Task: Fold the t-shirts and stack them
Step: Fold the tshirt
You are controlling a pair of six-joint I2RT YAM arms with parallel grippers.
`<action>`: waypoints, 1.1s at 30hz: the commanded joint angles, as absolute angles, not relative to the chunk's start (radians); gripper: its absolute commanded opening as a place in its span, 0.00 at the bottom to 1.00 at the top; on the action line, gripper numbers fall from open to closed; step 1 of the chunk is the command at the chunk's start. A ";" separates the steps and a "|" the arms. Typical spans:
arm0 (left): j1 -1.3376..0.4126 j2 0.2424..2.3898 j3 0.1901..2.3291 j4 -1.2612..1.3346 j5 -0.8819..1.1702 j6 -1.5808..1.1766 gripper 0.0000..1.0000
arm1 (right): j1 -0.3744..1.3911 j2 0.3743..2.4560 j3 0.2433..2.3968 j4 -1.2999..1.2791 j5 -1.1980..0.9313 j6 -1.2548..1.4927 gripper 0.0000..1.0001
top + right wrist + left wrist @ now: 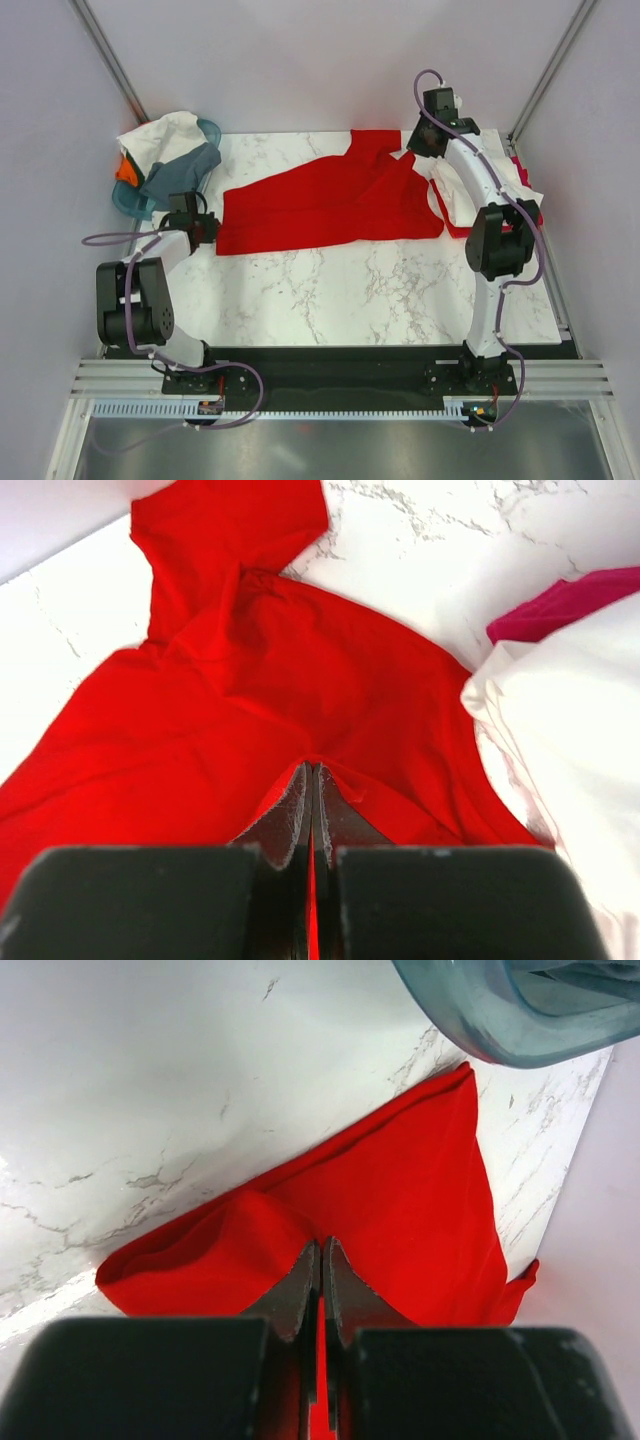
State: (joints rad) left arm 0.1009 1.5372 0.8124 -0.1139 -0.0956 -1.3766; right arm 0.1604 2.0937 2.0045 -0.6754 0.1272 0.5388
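Gripping, left: the left gripper (203,232) is pressed shut on the left end of the red t-shirt (330,205), by the table's (400,300) left edge.
Gripping, right: the right gripper (428,150) is shut on a fold of the same cloth near the far right corner.
Long axis: the shirt is spread left to right across the far half, one end at each gripper.
Hidden: the white t-shirt (455,195) at the right edge is partly covered by the right arm; the number of layers pinched cannot be told.

bright red t-shirt (330,205), spread flat, rumpled, white tee (447,200) at right
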 commanded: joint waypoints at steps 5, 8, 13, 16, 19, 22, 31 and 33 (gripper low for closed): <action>0.110 1.575 0.867 -0.051 -0.107 -1.401 0.12 | 0.155 2.195 2.175 -0.667 0.095 0.578 0.00; 0.112 1.572 0.887 -0.057 -0.107 -1.364 0.37 | 0.152 2.243 2.223 -0.647 0.032 0.584 0.45; 0.112 1.491 0.867 -0.132 -0.133 -1.316 0.83 | 0.152 2.149 2.043 -0.589 0.005 0.594 0.67; 0.112 1.415 0.804 -0.132 -0.115 -1.313 0.83 | 0.152 1.976 1.738 -0.424 0.002 0.633 0.58; 0.110 1.341 0.727 -0.130 -0.086 -1.327 0.81 | 0.150 1.788 1.413 -0.226 0.008 0.710 0.54; 0.109 1.309 0.670 -0.126 -0.063 -1.333 0.76 | 0.150 1.629 1.139 -0.060 0.035 0.805 0.54; 0.107 1.261 0.534 -0.048 -0.014 -1.322 0.73 | 0.152 1.421 0.694 0.182 0.156 0.975 0.51; 0.107 1.249 0.494 -0.032 -0.017 -1.316 0.72 | 0.152 1.422 0.623 0.250 0.187 1.049 0.50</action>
State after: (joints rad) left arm 0.1051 1.2873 0.5274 -0.0906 -0.0250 -1.3521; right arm 0.1528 1.4509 0.7033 0.1013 0.1162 0.9394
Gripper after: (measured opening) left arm 0.728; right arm 0.507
